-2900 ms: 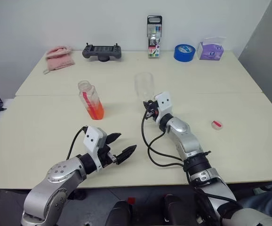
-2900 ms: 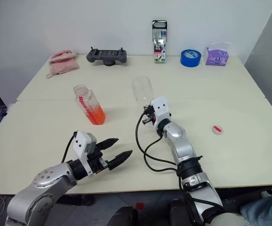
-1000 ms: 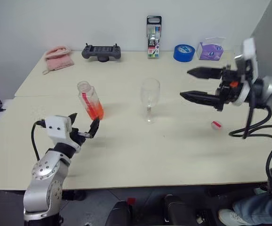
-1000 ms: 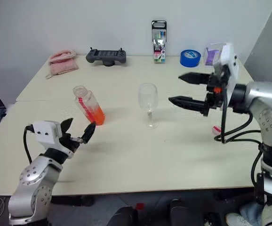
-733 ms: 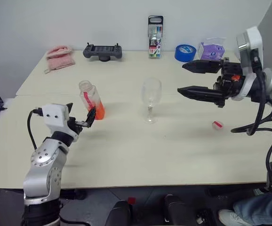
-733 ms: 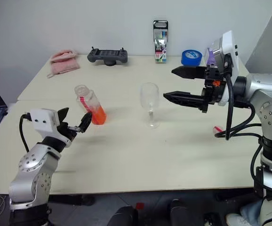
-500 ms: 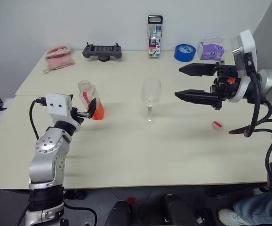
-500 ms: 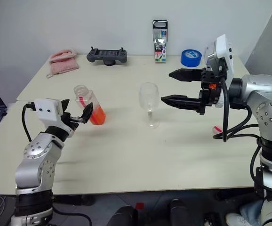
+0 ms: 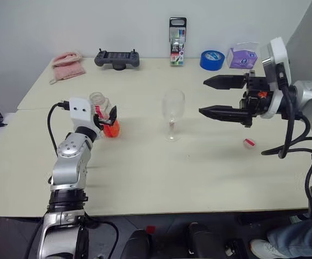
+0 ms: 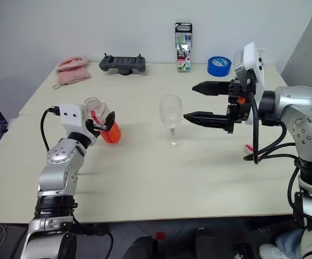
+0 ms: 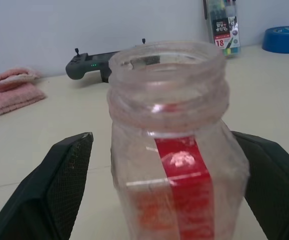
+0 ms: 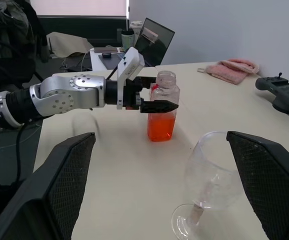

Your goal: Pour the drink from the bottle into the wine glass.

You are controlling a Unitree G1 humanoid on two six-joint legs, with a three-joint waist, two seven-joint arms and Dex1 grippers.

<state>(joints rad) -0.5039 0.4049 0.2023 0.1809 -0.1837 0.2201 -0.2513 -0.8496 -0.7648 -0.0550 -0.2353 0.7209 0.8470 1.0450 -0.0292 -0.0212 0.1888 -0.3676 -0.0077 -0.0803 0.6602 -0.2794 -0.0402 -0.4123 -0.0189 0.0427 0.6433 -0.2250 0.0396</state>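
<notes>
Change since a second ago: my left gripper (image 9: 106, 114) has come forward from short of the bottle (image 10: 103, 125) to bracket it; the right gripper (image 10: 198, 101) has barely shifted.

Left arm: forearm raised from the table's near edge, gripper roughly level, fingers spread wide, one on each side of the bottle's shoulder, not clamped. In the left wrist view only the left finger stands visibly clear of the plastic.

Right arm: held above the table (image 9: 199, 172) on the right, gripper pointing across toward the wine glass (image 9: 173, 113), fingers released and wide apart, holding nothing.

Count, left to right:
- pink cloth (image 9: 67, 66), one, far left corner
- game controller (image 9: 116, 58), one
- bottle, one, uncapped, upright, the drink (image 12: 160, 127) filling its lower part
- wine glass, one, upright mid-table, right of the bottle, apart from it
- marker pack (image 9: 177, 41), one
- blue tape roll (image 9: 211, 59), one
- purple tissue pack (image 9: 241, 56), one
- red cap (image 9: 248, 143), one, on the table right of the glass
</notes>
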